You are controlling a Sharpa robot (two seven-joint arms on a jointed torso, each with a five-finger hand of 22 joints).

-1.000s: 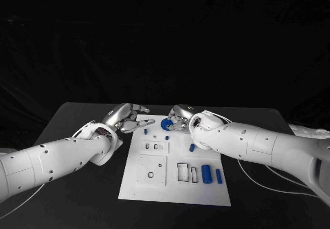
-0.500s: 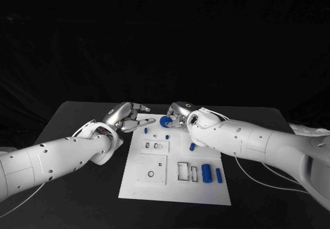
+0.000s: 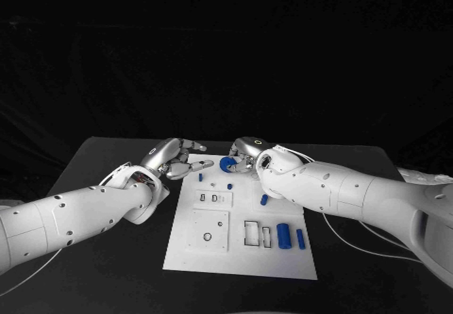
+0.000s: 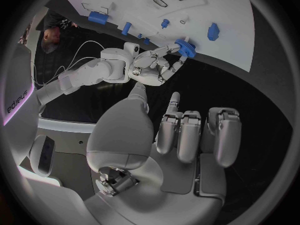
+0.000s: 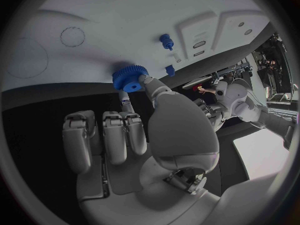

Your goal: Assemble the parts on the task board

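The white task board [image 3: 189,252] lies in the middle of the black table. My right hand [image 3: 247,156] hovers over the board's far edge and pinches a blue gear [image 3: 228,165] between thumb and a finger. The right wrist view shows the gear [image 5: 128,78] at the fingertips, just off the board's edge [image 5: 94,25]. My left hand [image 3: 175,159] is a short way left of the gear, holding nothing, thumb and one finger stretched out, the others curled. In the left wrist view the right hand [image 4: 150,67] holds the gear [image 4: 186,47].
Small blue pegs [image 3: 200,178] [image 3: 230,186] [image 3: 264,200] lie on the board's far half. A thick blue cylinder [image 3: 283,234] and a thin one [image 3: 300,240] lie at its near right, beside rectangular slots [image 3: 251,235]. A white cable [image 3: 359,245] trails on the table's right.
My right hand has barely moved and still holds the gear near the board's far edge. The left hand has stayed still and its fingers have kept their pose.
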